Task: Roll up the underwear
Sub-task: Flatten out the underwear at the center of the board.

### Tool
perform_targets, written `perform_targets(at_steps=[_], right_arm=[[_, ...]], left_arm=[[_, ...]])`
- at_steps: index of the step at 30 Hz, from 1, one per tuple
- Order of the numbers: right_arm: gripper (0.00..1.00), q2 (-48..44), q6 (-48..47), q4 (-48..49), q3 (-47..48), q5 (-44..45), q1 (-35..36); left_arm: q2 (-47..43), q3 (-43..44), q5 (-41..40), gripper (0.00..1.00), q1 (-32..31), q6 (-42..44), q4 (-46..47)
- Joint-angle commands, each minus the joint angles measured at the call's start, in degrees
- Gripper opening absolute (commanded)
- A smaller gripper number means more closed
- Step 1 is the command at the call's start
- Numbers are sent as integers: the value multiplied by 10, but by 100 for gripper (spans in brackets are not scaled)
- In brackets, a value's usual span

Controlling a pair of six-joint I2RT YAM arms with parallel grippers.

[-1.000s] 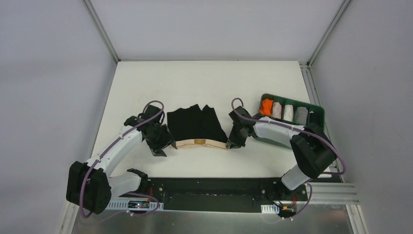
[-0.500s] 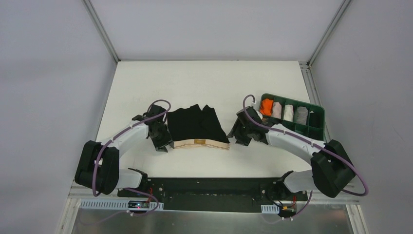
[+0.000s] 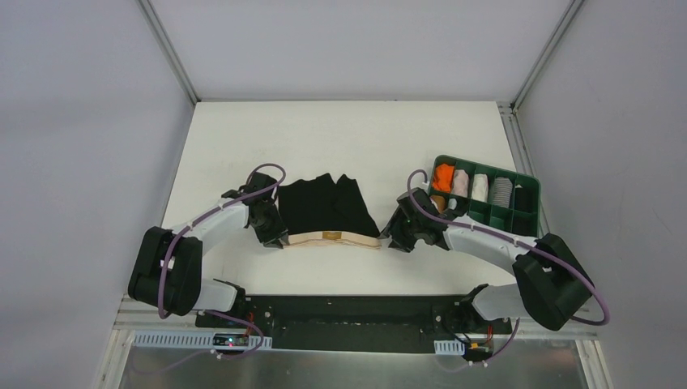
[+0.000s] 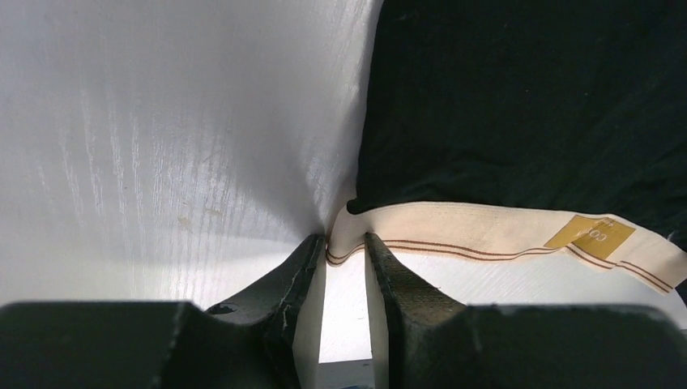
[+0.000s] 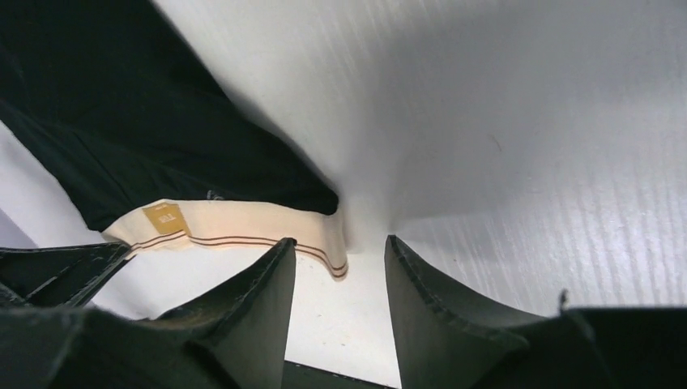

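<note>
Underwear (image 3: 328, 207), black with a beige waistband (image 4: 486, 231), lies flat on the white surface (image 3: 340, 138) between the two arms, waistband toward their bases. Left gripper (image 4: 344, 243): jaws narrow but parted, tips at the band's left end. Right gripper (image 5: 340, 258): jaws wide, straddling the band's right end, not closed on it.

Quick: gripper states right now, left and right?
Left gripper: open narrowly, tips straddling one end of the underwear waistband, not clamped.
Right gripper: open wide, the waistband's other end between its fingers.
</note>
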Motion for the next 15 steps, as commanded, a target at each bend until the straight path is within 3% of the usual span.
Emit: perform_targets(at_steps=[1,4,7,12,15], right_arm=[[47,19,23,34,-5,-28,5],[43,27,23,34,-7,-30,5],[40,28,23,36,-9,-36,7],[38,36,20,37,-10,-41,10],[36,38,21,38,-7,-43,11]], left_arm=[[18,6,2,24,7,-6,9],[17,4,4,17,7,-12,12],[13,5,8,16,7,-13,12],[2,0,7,31,7,-19,11],[-3,-3,4,28,7,-28,12]])
